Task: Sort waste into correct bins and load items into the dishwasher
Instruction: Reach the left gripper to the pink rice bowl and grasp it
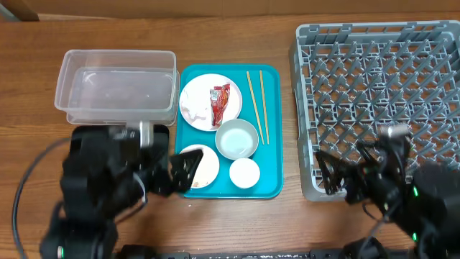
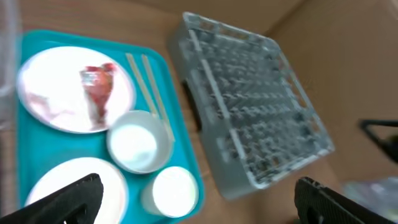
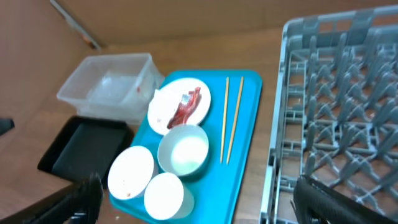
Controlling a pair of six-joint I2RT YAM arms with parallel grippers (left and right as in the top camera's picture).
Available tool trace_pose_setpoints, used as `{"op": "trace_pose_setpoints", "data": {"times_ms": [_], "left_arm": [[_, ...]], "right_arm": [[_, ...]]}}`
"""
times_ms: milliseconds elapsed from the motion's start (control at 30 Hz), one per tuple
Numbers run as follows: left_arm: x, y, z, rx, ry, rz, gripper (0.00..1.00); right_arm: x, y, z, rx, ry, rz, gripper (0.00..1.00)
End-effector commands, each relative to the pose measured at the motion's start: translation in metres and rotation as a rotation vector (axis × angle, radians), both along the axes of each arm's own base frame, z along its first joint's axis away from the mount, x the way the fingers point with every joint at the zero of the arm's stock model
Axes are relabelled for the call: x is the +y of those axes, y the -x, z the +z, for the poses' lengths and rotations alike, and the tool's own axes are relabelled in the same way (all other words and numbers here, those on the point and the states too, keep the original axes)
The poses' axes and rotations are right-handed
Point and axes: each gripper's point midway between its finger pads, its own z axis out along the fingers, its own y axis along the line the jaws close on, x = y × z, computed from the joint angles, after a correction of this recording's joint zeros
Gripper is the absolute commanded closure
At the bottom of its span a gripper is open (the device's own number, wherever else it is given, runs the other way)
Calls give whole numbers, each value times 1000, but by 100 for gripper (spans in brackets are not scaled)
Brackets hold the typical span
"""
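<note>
A large white plate (image 1: 195, 97) on the teal tray carries a red snack wrapper (image 1: 219, 104). Two chopsticks (image 1: 256, 104) lie beside it. A pale bowl (image 1: 236, 138), a small cup (image 1: 244, 173) and a smaller plate (image 1: 203, 167) sit at the tray's front. The clear tub (image 1: 118, 86) stands to the left and the grey dish rack (image 1: 374, 79) to the right. The black tray (image 3: 87, 149) shows in the right wrist view. My left gripper (image 2: 199, 205) is open and empty above the smaller plate. My right gripper (image 3: 199, 205) is open and empty by the rack's front left corner. A crumpled white tissue is on the large plate.
The teal serving tray (image 1: 272, 144) lies between the tub and the rack on the wooden table. My left arm (image 1: 108, 187) covers the black tray in the overhead view. My right arm (image 1: 402, 194) hangs over the rack's front edge.
</note>
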Motion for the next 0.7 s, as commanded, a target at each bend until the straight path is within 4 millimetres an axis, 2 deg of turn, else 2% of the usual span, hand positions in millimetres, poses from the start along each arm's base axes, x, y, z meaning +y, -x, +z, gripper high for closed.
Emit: {"op": "trace_pose_setpoints", "data": {"times_ms": [0, 67, 133, 267, 333, 500, 600, 667], "left_arm": [[-37, 6, 18, 85, 160, -246, 0], [-44, 3, 9, 150, 182, -286, 0], [-48, -2, -13, 225, 135, -288, 0], [-46, -5, -77, 436, -80, -205, 0], [-54, -2, -99, 493, -173, -208, 5], [-82, -6, -141, 488, -405, -249, 24], [-91, -6, -161, 537, -465, -202, 24], [-91, -9, -174, 543, -527, -171, 30]], "right_arm": [[19, -2, 3, 78, -38, 90, 0], [23, -5, -3, 111, -40, 105, 0], [24, -9, -7, 135, -37, 102, 0], [13, -21, -15, 220, -110, -52, 0], [9, -24, -17, 237, -120, -90, 0], [9, -24, -18, 247, -131, -101, 0], [9, -24, -18, 248, -131, -101, 0], [9, -23, -20, 257, -128, -102, 0]]}}
